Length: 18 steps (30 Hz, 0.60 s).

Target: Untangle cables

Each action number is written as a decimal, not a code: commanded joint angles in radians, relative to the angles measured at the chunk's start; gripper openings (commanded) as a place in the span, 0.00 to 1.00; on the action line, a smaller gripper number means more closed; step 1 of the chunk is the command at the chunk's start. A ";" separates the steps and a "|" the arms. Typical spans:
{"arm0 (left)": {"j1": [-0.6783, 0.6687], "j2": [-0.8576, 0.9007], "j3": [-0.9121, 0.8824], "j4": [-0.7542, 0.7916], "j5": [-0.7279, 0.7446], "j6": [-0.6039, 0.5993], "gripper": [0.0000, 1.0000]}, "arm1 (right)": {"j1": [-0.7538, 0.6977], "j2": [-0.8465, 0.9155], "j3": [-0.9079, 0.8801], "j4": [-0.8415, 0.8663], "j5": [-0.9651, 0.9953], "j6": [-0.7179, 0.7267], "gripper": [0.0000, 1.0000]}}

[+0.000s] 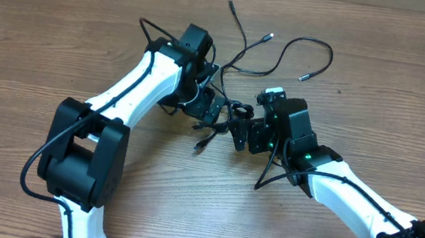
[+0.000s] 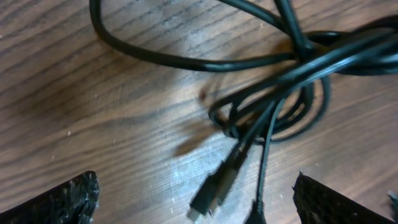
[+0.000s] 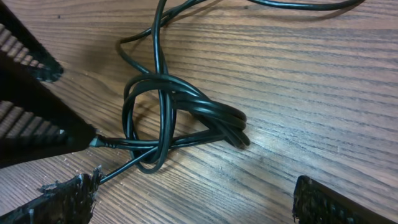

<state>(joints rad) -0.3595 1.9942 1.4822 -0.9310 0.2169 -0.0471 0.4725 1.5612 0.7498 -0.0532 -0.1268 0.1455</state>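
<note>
The cables (image 1: 244,51) are thin black cords lying on the wooden table. They are knotted in the middle between my two grippers, and three loose ends fan out toward the far edge. In the left wrist view the knot (image 2: 273,106) lies ahead, and a plug (image 2: 214,190) rests on the wood between the wide-apart fingers (image 2: 62,199). My left gripper (image 1: 211,115) is open and holds nothing. The right wrist view shows the looped knot (image 3: 168,118) ahead and to the left. My right gripper (image 1: 238,130) is open over bare wood, its fingertips (image 3: 329,202) touching no cord.
The left arm's black gripper body (image 3: 31,118) fills the left side of the right wrist view, close to the knot. Both white arms (image 1: 137,81) reach in from the near edge. Bare wooden table (image 1: 389,87) surrounds the cords.
</note>
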 commanded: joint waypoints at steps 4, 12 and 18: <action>0.000 0.001 -0.101 0.153 0.013 -0.006 1.00 | -0.003 0.005 -0.003 0.007 -0.005 0.008 1.00; -0.001 0.001 -0.113 0.241 0.010 -0.029 1.00 | -0.003 0.005 -0.003 0.016 -0.005 0.008 1.00; -0.001 0.014 -0.113 0.270 0.012 -0.029 1.00 | -0.003 0.005 -0.003 0.018 -0.005 0.008 1.00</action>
<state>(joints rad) -0.3595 1.9945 1.3792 -0.6640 0.2173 -0.0605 0.4728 1.5627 0.7498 -0.0433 -0.1268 0.1493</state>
